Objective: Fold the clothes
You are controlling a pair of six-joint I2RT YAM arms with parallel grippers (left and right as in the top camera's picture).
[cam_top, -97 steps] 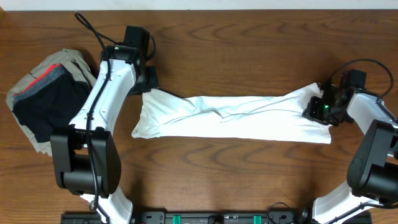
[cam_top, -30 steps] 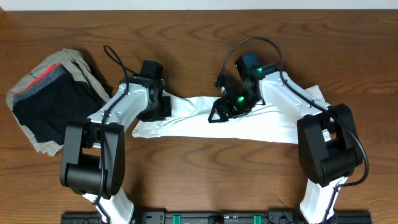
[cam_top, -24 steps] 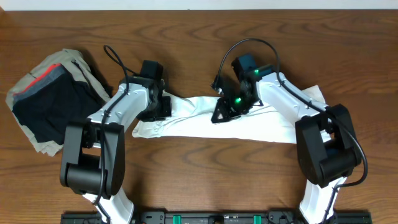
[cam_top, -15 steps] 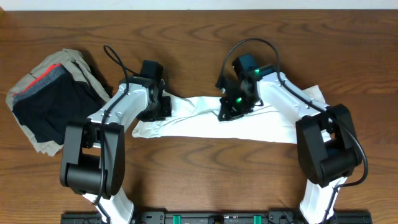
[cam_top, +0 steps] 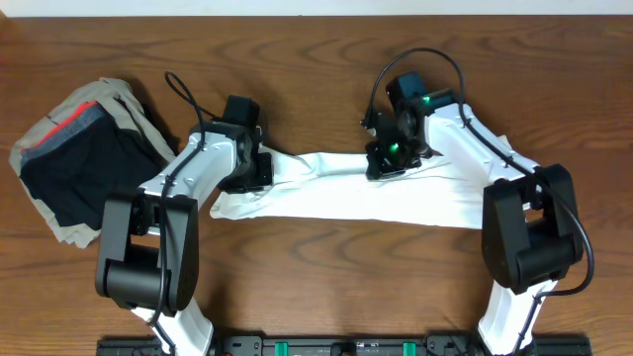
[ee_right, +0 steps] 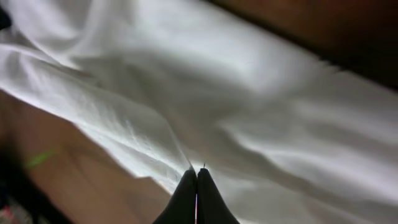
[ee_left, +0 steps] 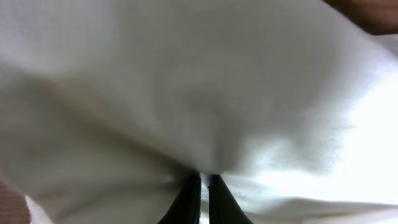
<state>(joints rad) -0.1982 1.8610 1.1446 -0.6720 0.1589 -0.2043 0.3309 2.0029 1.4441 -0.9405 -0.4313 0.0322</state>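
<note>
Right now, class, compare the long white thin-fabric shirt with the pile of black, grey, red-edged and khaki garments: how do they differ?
The white thin-fabric shirt lies stretched in a long wrinkled band mid-table; the dark-and-khaki garment pile sits in a compact heap at the left. The left gripper and the right gripper pinch the shirt; nothing touches the pile. Both rest on the wooden table.

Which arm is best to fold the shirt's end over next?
Likely left: the left gripper pinches the shirt near its end. The right gripper pinches the middle, far from either end.
</note>
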